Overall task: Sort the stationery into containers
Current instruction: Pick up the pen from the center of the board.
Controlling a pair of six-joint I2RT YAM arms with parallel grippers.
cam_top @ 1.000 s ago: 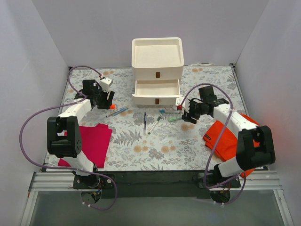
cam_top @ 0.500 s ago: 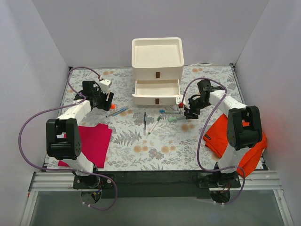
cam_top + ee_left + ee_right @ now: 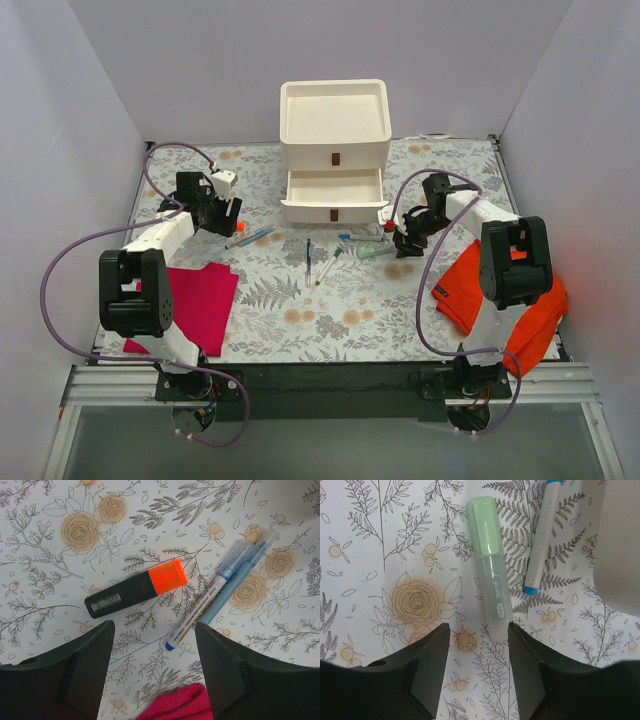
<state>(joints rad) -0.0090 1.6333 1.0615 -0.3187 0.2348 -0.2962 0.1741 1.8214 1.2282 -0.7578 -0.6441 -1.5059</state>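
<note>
Floral print covers the table (image 3: 390,300) between plain white walls. At 12 o'clock in the overhead view you have the cream drawers (image 3: 333,160), the lower one pulled out, with a shallow tray (image 3: 335,88) on top.

Your left gripper (image 3: 154,672) hangs with its jaws wide and nothing between them, above a black marker (image 3: 136,588) with an orange cap. A barcode label sits on its barrel, the digits too small to read. In the left wrist view its long axis runs 8 to 2 o'clock, cap toward 2. At its 3 o'clock lie a white pen (image 3: 205,607) and a blue pen (image 3: 235,577), side by side and touching, both running 7 to 1; the white one's print is too fine to read. A magenta cloth (image 3: 175,705) shows at 6.

Your right gripper (image 3: 479,670) also stands apart, holding nothing. In the right wrist view a green highlighter (image 3: 489,575) lies along 12 to 6, cap at 12, its clear barrel reading "point"; its lower end reaches just to the mouth of the jaws. At its 2 o'clock a blue-tipped pen (image 3: 540,535) runs 1 to 7, tip at 7. An orange cloth (image 3: 455,285) lies at 4 o'clock overhead.
</note>
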